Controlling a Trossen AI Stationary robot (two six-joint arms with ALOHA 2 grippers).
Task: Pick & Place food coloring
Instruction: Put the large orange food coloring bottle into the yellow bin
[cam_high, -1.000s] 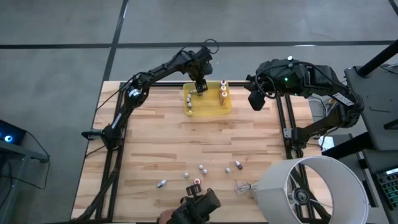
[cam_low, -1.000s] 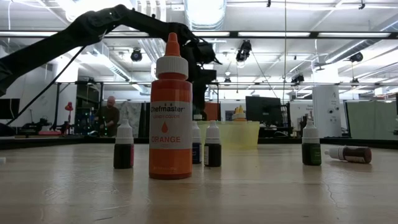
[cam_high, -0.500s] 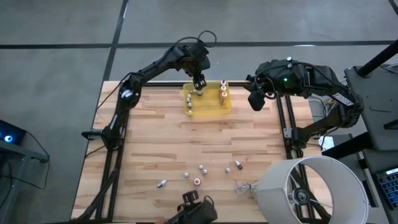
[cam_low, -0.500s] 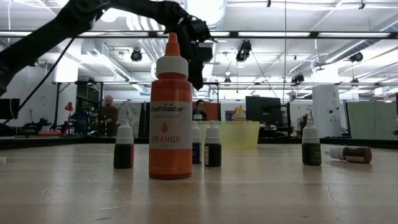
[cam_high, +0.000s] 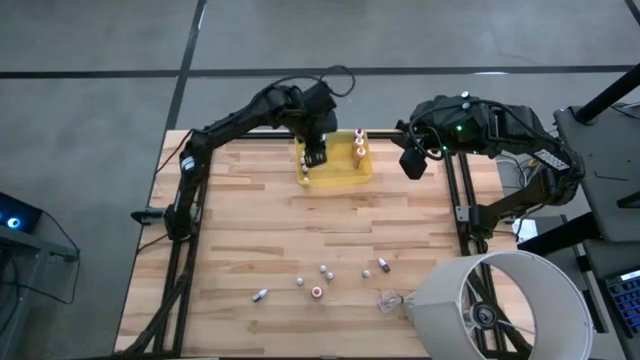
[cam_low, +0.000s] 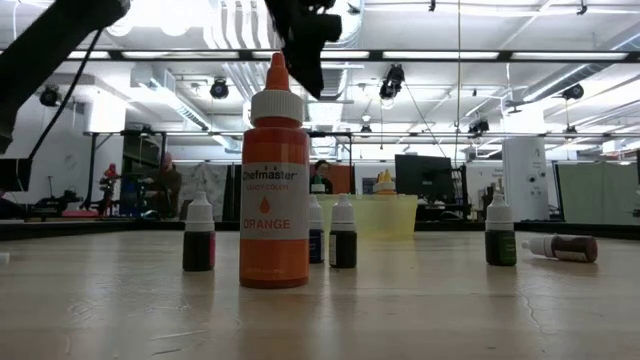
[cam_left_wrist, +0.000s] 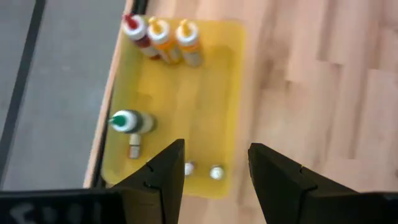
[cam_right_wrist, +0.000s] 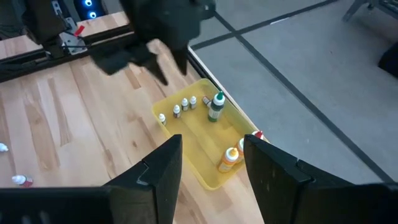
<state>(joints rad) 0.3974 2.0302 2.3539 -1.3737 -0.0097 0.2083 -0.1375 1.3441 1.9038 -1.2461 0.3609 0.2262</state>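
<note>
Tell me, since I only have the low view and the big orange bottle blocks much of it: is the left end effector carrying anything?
Observer: No. The left end effector is open and empty, hovering over the yellow tray.
Operator: How many bottles lie outside the tray?
Observer: The high view shows seven loose bottles, scattered on the side of the table opposite the tray.
Operator: And the right arm?
Observer: The right end effector hangs open and empty off the tray's right end.
</note>
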